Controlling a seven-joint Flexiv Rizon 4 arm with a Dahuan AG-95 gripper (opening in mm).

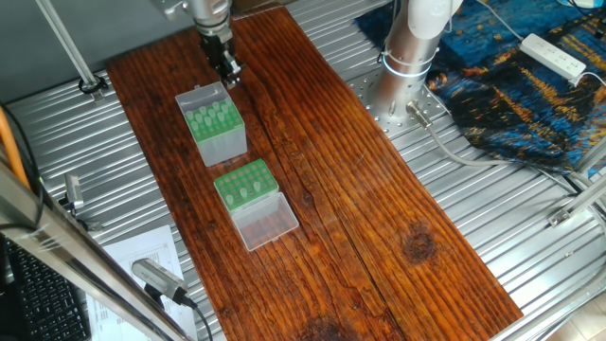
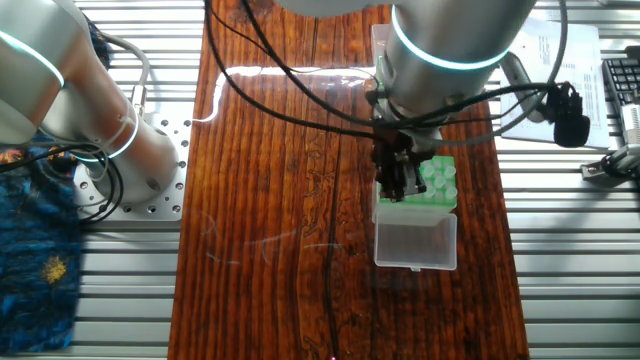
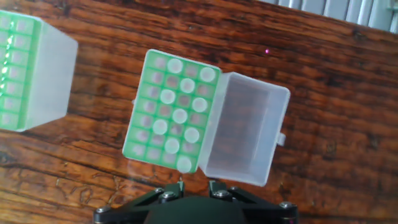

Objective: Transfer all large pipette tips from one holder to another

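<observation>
The wooden tabletop point(image 1: 379, 208) carries both boxes, and the arm point(image 2: 450, 40) reaches over it with the tool point(image 1: 227, 68) pointing down. In one fixed view the taller grey-sided holder point(image 1: 212, 122) stands just below and in front of the tool, and the low green rack point(image 1: 248, 187) with its clear lid point(image 1: 266, 222) swung open lies farther out, beyond that holder. In the hand view the taller holder sits directly ahead of the fingertips point(image 3: 180, 185), the rack off to the left edge. The tool's jaws stand slightly apart with nothing between them. Pale large pipette tips point(image 3: 180, 116) fill scattered holes of the taller holder.
</observation>
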